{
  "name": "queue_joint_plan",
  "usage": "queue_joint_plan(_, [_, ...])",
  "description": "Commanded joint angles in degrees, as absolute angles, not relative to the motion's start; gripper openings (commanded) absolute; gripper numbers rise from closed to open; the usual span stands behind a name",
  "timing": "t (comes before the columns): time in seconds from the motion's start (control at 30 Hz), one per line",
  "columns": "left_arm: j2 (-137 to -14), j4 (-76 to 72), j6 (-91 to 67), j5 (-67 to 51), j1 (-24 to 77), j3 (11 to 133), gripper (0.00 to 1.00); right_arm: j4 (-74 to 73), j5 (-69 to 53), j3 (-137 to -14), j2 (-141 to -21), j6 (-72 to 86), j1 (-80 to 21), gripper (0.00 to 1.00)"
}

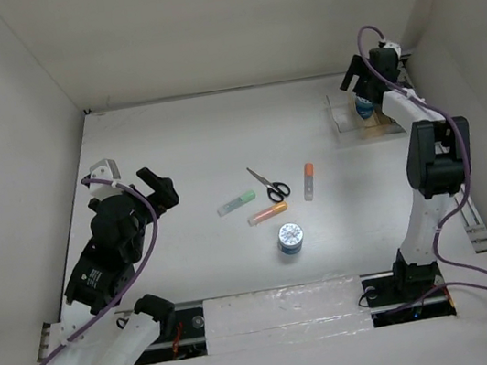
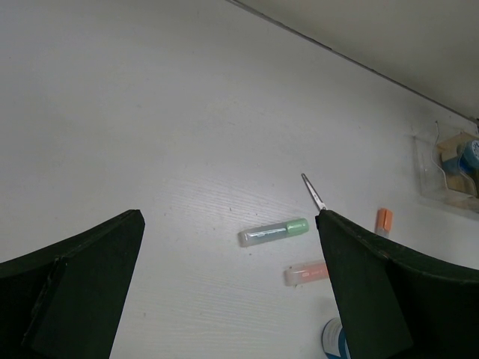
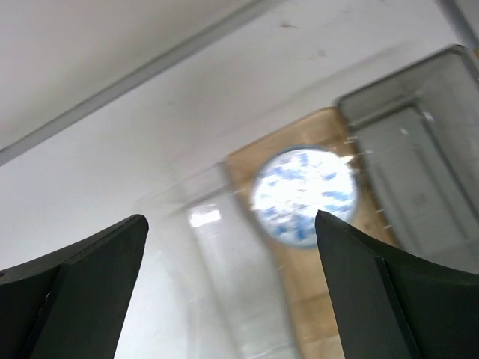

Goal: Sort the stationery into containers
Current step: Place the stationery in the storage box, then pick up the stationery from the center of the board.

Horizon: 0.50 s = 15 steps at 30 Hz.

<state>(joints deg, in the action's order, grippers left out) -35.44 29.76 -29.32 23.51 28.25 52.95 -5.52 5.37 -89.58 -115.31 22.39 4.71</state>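
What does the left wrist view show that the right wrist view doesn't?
Only the left wrist: the green pen, near orange pen, far orange pen, the scissors tip and the edge of a loose roll, all on the table beyond the open left tool.
Only the right wrist: the grey section, close up, below the open right tool.
Both: the organiser and the stowed roll in its tan section.
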Motion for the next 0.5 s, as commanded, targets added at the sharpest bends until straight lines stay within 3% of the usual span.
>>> queue_joint_plan(0.0, [-35.2,27.9,-28.5,23.8,28.0,52.7,1.0,-1.7,7.5,-88.5,-108.5,20.9,-0.6,1.0])
queue_joint_plan(0.2, [-42.2,31.2,-31.1,29.1,28.0,54.0,1.0,-11.0,16.9,-86.2,-100.5,20.9,-10.5,1.0])
queue_joint_plan(0.47, [-58.3,34.2,-31.2,29.2,28.0,56.7,1.0,-30.6,33.6,-75.4,-85.7,25.2,-38.5,1.0])
